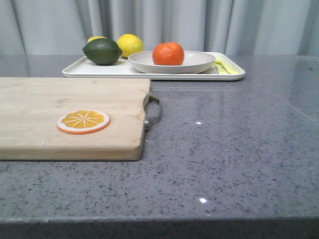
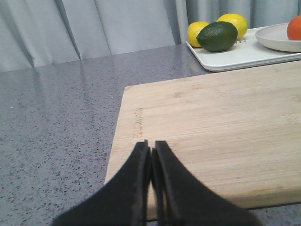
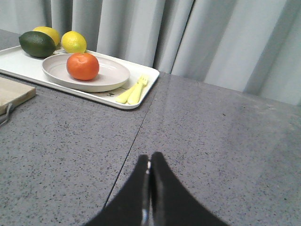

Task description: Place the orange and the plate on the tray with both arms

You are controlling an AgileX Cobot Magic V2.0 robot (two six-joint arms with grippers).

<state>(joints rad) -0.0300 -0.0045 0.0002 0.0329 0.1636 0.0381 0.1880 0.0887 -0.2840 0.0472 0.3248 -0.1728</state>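
In the front view you had the round bright orange fruit (image 1: 168, 54) sitting inside the wide shallow off-white plate (image 1: 199, 63), and that plate rested on the flat rectangular white tray (image 1: 149, 73) at the far side of the speckled grey stone table (image 1: 229, 154); a dark green avocado-shaped fruit (image 1: 102, 51) and two yellow lemons (image 1: 130, 45) shared the tray's left end, and a flat orange slice disc (image 1: 83, 121) lay on the pale wooden cutting board (image 1: 65, 99) nearer you. Neither arm showed there. In the left wrist view the left gripper (image 2: 151, 146) had its black fingers pressed together on nothing, hanging over the near edge of the board, well apart from the tray. In the right wrist view the right gripper (image 3: 149, 161) was likewise pinched closed and empty above bare table, with the tray, plate and orange off in the distance and pale yellow cutlery (image 3: 133, 92) lying beside the plate. Judged from this, the placing looked done, so the step in hand was parking: you would have done well to keep both arms low and clear, avoid sweeping toward the tray, and leave the plate undisturbed.
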